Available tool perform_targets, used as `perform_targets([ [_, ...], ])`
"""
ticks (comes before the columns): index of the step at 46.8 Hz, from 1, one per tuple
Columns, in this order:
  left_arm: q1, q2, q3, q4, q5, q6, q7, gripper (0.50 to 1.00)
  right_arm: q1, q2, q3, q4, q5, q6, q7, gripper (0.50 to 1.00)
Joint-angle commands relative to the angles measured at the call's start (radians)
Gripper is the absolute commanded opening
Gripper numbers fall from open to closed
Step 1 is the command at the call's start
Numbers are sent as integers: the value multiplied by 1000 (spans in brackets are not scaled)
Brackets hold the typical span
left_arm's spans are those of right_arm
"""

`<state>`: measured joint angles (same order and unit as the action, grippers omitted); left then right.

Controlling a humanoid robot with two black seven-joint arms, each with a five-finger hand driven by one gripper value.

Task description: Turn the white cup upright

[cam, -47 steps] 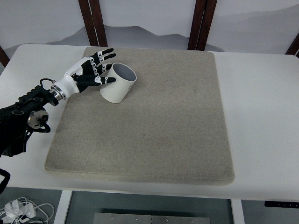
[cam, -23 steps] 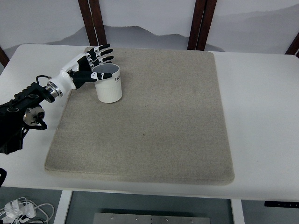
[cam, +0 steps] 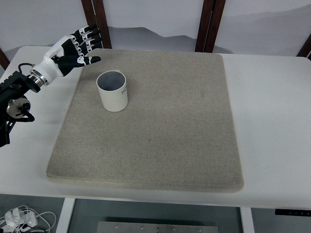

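The white cup (cam: 112, 91) stands upright on the grey mat (cam: 160, 131), mouth up, near the mat's far left corner. My left hand (cam: 80, 46) is up and to the left of the cup, apart from it, over the mat's far left edge. Its fingers are spread and hold nothing. The left arm comes in from the picture's left edge. My right arm is out of view.
The mat lies on a white table (cam: 272, 111). Dark wooden posts (cam: 96, 22) stand behind the table's far edge. Cables (cam: 19, 218) lie on the floor at the lower left.
The cup went from tilted against my left hand to standing upright on the mat. My left hand drew back up and to the left.
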<state>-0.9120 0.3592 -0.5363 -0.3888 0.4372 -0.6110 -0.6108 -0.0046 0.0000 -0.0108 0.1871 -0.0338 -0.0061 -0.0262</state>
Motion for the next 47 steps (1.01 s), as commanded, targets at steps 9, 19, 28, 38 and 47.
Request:
perform_targets([
  [9,-45,14,1,45,-132,0,0,994,0,0,0,0,0,0,0,952],
  [19,-65,11,1,130,-202,0,0,994,0,0,0,0,0,0,0,952],
  [28,-84,-2,-8,157,-236,0,0,992,0,0,0,0,0,0,0,952],
  [38,-87,-35,-7,168,-463,0,0,988,0,0,0,0,0,0,0,952],
  [47,-85,-83,-8,162,-620,62,134,990,0,0,2,0,0,0,0,952],
])
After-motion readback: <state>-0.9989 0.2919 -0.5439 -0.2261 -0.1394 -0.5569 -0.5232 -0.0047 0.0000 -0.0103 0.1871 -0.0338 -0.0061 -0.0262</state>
